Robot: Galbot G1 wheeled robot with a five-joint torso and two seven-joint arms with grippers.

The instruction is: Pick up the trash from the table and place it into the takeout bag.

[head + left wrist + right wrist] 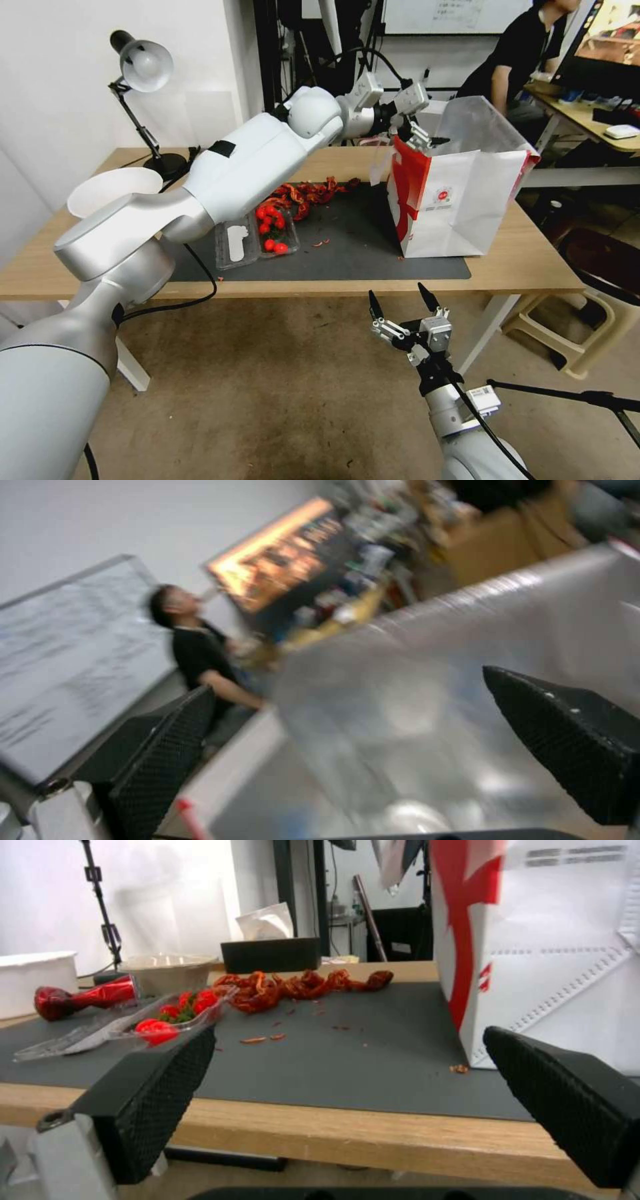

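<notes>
Above the takeout bag [460,200] with its unreadable red logo, the left claw gapes empty.

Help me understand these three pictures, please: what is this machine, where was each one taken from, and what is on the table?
This is a wheeled robot with two arms. The wide picture comes from a camera on its head; the other two from cameras on its wrists, so the dark pads at their edges are the fingers.

The left gripper is open above the mouth of the takeout bag, holding nothing; its view looks blurrily into the foil lining. The right gripper hangs open and empty in front of the front edge of the table.

On the dark grey mat lie red shell scraps and a clear tray of small red fruit; off the mat stand a white bowl and a lamp.
</notes>
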